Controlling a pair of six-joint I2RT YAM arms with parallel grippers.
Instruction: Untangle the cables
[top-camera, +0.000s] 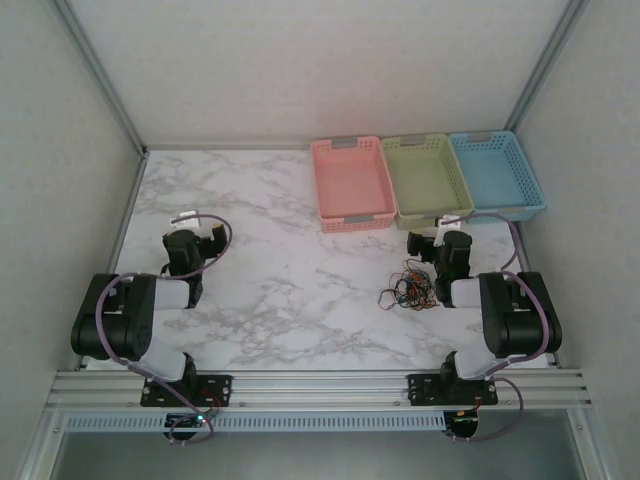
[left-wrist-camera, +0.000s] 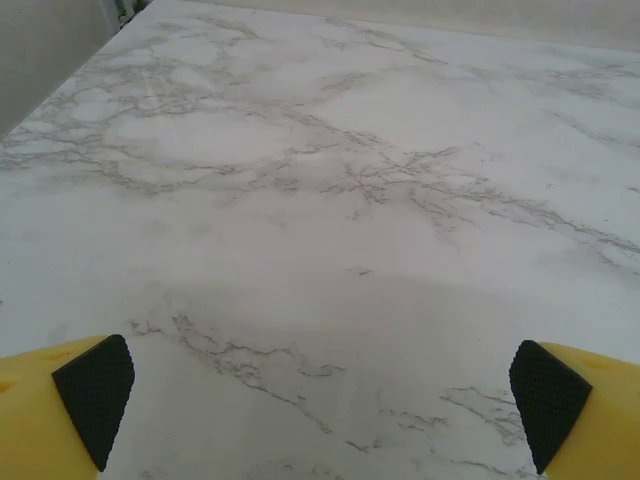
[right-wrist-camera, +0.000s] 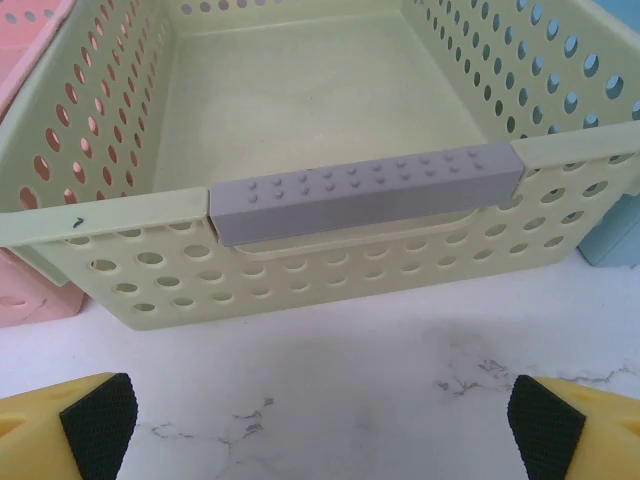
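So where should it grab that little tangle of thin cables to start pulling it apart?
Probably by the stray loop sticking out on the left edge of the tangle of cables, not the knotted middle: one strand pulls free more easily. They lie flat on the marble table, so coming straight down from above suits. The open right pincer sits closest.

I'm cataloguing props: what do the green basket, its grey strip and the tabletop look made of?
Green basket: moulded plastic, matte, with regular round holes. Grey strip: probably rubber or silicone, studded. Tabletop: marble-look, possibly laminate; grey veining, soft sheen.
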